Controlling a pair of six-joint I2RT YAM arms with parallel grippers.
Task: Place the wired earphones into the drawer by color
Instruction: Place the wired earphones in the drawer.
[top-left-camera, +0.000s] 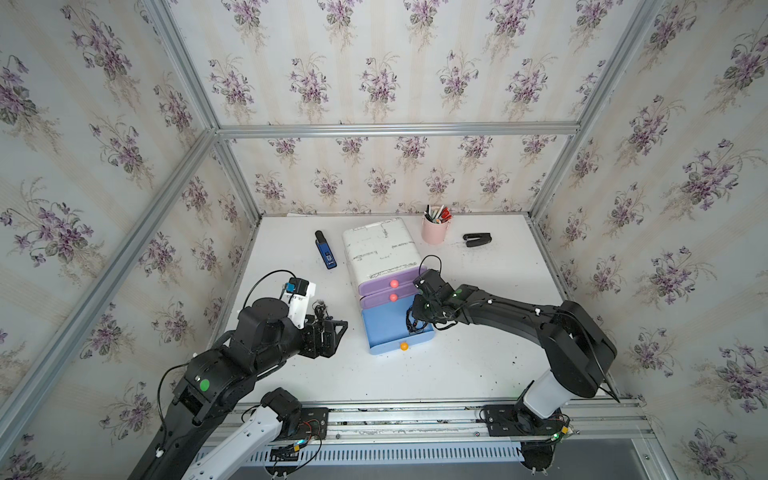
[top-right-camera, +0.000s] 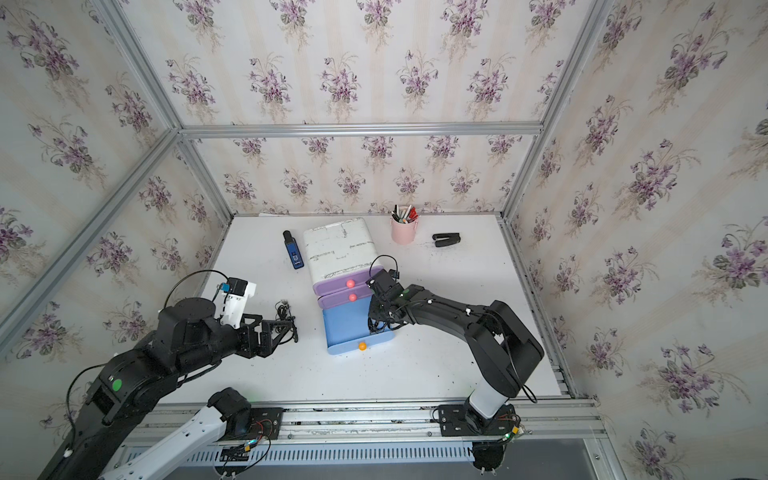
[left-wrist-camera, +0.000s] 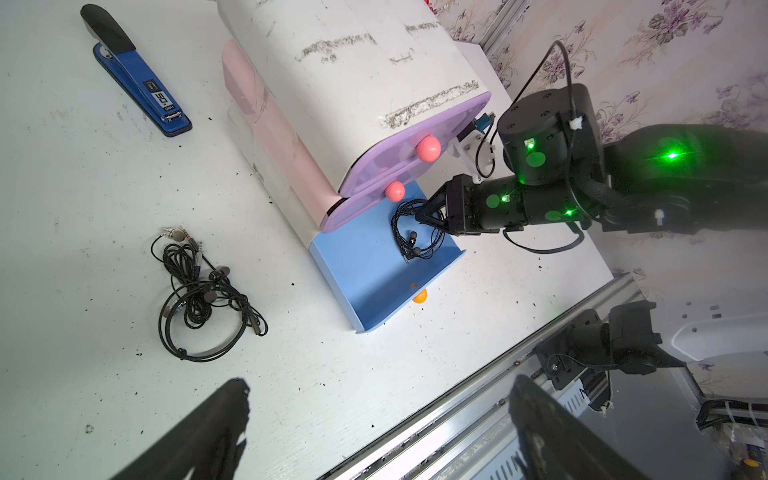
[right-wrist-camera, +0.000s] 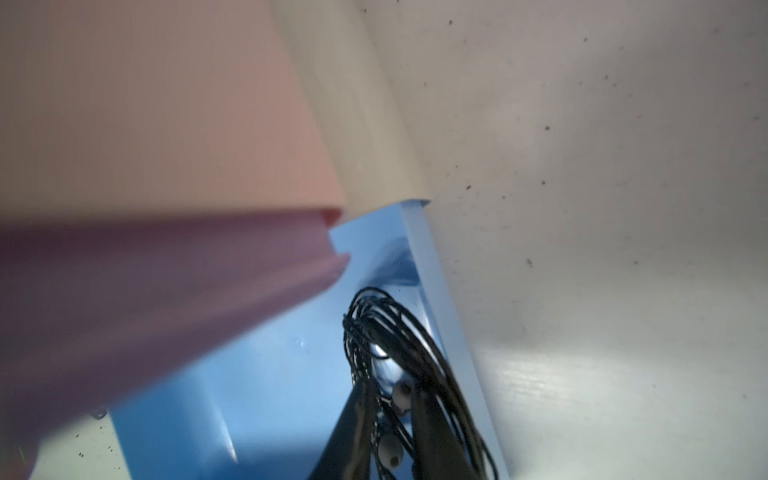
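The blue bottom drawer (top-left-camera: 384, 328) (top-right-camera: 343, 328) (left-wrist-camera: 365, 270) (right-wrist-camera: 249, 395) of the white drawer unit (top-left-camera: 380, 247) is pulled out. Over its right side, my right gripper (top-left-camera: 414, 321) (top-right-camera: 374, 322) (left-wrist-camera: 424, 216) (right-wrist-camera: 392, 386) is shut on a coil of black wired earphones (left-wrist-camera: 415, 243) (right-wrist-camera: 386, 320), which hangs into the drawer. More black wired earphones (top-left-camera: 320, 309) (top-right-camera: 284, 311) (left-wrist-camera: 199, 291) lie tangled on the table left of the unit. My left gripper (top-left-camera: 334, 332) (top-right-camera: 291, 328) (left-wrist-camera: 380, 386) hovers just in front of them, open and holding nothing.
Two purple drawers (top-left-camera: 390, 286) with pink knobs above the blue one are closed. A blue stapler (top-left-camera: 326, 251), a pink pen cup (top-left-camera: 435, 228) and a black stapler (top-left-camera: 478, 240) stand at the back. A metal rail (top-left-camera: 395, 419) borders the table's front.
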